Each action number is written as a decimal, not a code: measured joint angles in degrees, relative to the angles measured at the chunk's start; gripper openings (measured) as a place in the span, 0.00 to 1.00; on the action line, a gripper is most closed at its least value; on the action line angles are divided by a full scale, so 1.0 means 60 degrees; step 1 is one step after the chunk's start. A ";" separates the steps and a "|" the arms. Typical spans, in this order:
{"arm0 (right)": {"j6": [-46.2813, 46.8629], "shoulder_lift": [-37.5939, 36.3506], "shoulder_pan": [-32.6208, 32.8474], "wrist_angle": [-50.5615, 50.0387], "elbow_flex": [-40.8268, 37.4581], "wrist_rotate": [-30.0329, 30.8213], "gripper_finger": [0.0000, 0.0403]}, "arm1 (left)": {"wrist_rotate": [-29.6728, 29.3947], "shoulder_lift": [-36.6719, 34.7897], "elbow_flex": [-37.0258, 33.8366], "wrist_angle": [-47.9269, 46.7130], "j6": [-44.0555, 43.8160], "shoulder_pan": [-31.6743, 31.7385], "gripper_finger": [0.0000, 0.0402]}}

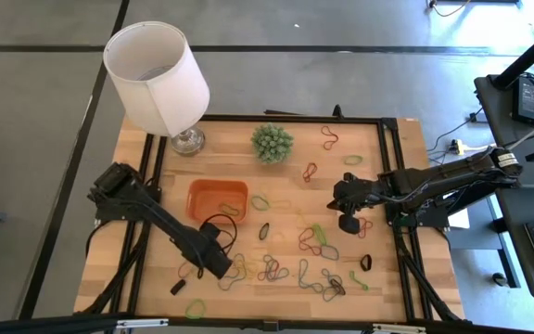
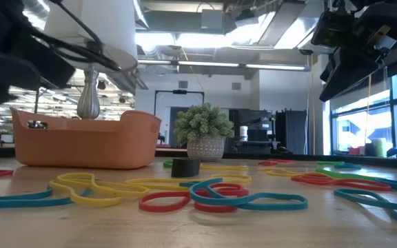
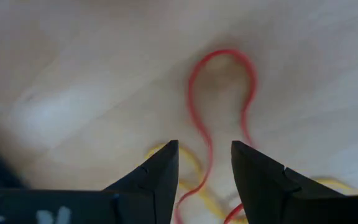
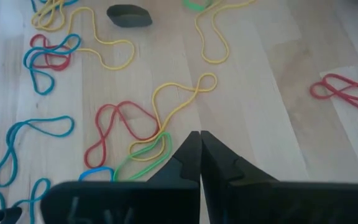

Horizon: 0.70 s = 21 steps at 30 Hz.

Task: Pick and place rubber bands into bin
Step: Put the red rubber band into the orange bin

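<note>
Low over the wooden surface (image 1: pixel 392 148), the left gripper (image 3: pixel 205 163) has its fingers parted astride a red rubber band (image 3: pixel 219 93) lying ungrasped near the orange bin (image 1: pixel 217 199), while the right gripper (image 4: pixel 200 155), fingers clenched empty, hovers above scattered rubber bands (image 1: pixel 315 243).

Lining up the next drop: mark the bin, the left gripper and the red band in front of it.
bin (image 1: pixel 204 192): high view, bare orange floor.
left gripper (image 3: pixel 205 163): left wrist view, midway between its open fingertips.
red rubber band (image 3: pixel 221 53): left wrist view, top of its loop.
</note>
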 joint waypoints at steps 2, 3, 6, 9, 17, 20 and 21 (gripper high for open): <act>0.0057 0.0000 0.0000 0.0000 0.0000 -0.0002 0.01 | 0.0008 0.0000 -0.0131 0.0363 0.0206 0.0084 0.36; 0.0164 0.0000 0.0000 0.0000 0.0000 -0.0002 0.01 | 0.0030 0.0000 -0.0151 0.0364 0.0216 0.0100 0.36; 0.0278 0.0000 0.0000 0.0000 0.0000 -0.0003 0.01 | 0.0044 0.0000 -0.0166 0.0292 0.0348 0.0095 0.35; 0.0287 0.0000 0.0000 0.0000 0.0000 -0.0006 0.01 | 0.0107 0.0000 -0.0166 0.0299 0.0470 0.0066 0.33; 0.0478 0.0003 0.0000 0.0000 0.0000 -0.0006 0.01 | 0.0530 -0.0004 -0.0259 0.0379 0.0346 -0.0227 0.27; 0.0506 0.0004 -0.0003 -0.0003 0.0000 -0.0005 0.01 | 0.0689 -0.0016 -0.0650 0.1065 -0.0108 -0.0345 0.27; 0.0500 0.0004 0.0000 0.0000 0.0000 -0.0006 0.01 | 0.0726 -0.0068 -0.0794 0.1317 -0.0185 -0.0383 0.27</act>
